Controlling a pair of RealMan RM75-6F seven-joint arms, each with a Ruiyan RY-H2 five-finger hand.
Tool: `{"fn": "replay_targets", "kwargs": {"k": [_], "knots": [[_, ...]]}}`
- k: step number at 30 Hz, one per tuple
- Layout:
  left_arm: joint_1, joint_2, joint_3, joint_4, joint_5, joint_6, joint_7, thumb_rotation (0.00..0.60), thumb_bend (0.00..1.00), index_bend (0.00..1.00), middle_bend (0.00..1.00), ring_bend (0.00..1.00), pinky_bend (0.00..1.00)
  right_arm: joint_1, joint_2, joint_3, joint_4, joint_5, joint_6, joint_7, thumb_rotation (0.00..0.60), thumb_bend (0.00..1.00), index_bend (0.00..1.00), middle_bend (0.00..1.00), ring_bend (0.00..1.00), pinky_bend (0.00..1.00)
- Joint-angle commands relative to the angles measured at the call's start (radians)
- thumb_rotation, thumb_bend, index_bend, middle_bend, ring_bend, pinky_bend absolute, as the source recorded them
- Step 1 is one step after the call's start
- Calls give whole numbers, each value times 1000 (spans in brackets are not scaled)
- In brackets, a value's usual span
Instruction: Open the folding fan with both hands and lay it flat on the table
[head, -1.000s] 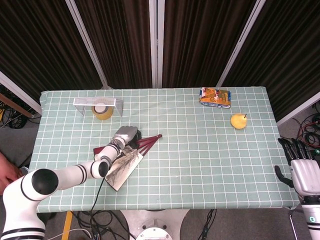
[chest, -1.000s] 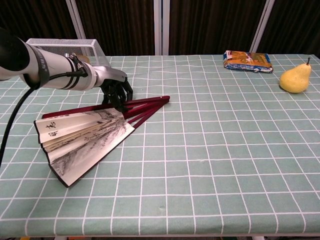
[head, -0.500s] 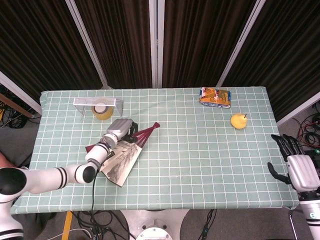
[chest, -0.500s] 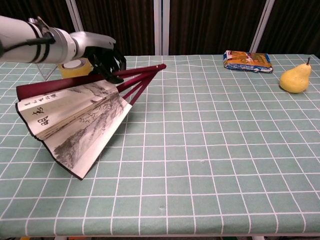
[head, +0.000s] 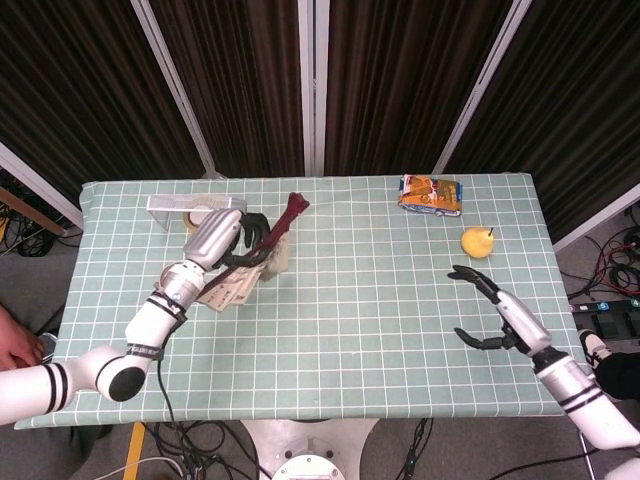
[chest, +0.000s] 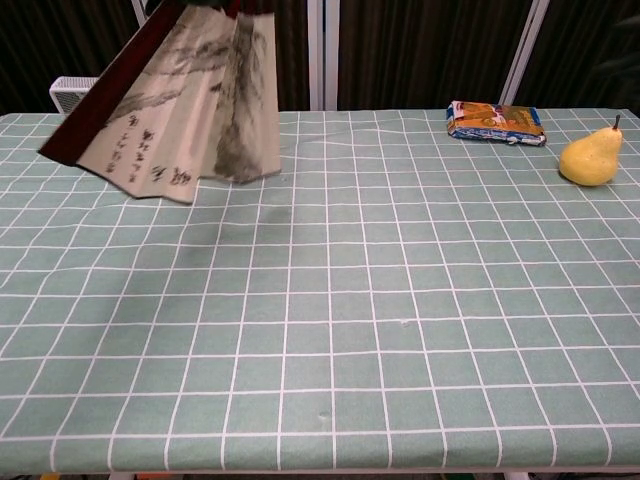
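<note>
The folding fan (head: 243, 282) is partly open and lifted clear of the green checked table (head: 380, 340). My left hand (head: 238, 246) grips its dark red ribs, whose pivot end (head: 294, 206) points up and to the right. In the chest view the fan (chest: 190, 100) hangs in the air at the upper left with its painted paper facing the camera and the hand out of frame. Over the table's right side, my right hand (head: 488, 312) hovers with its fingers spread, holding nothing, far from the fan.
A metal rack with a yellow tape roll (head: 197, 212) stands at the back left, just behind the fan. A snack packet (head: 431, 194) and a yellow pear (head: 478, 241) lie at the back right, the pear close to my right hand.
My left hand has lifted the fan off the table and tilted it upright. My right hand has come in from the table's right edge to above the tabletop.
</note>
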Motion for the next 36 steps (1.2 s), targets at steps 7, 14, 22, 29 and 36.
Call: {"fn": "replay_targets", "kwargs": {"k": [7,14,22,29,36], "knots": [[56,8,-25,-35,172,59,-90,600,385,624,687,639,750,209,-154,88,55,130,-202,51,600,125,63,126,0,0],[63,-6,-24,-45,244,77,-92,600,385,622,687,639,749,274,-261,158,40,308,-250,-200,600,162,63,112,0,0],[57,-23,-23,-59,291,88,-51,600,385,621,687,639,744,361,-369,215,23,455,-300,-388,600,161,45,101,0,0],[55,-27,-29,-66,309,90,-43,600,385,621,687,639,742,429,-448,264,35,574,-300,-540,600,161,45,109,0,0],[62,-29,-29,-61,303,85,-64,600,385,619,687,639,738,465,-484,280,35,642,-305,-626,600,269,123,221,0,0]]}}
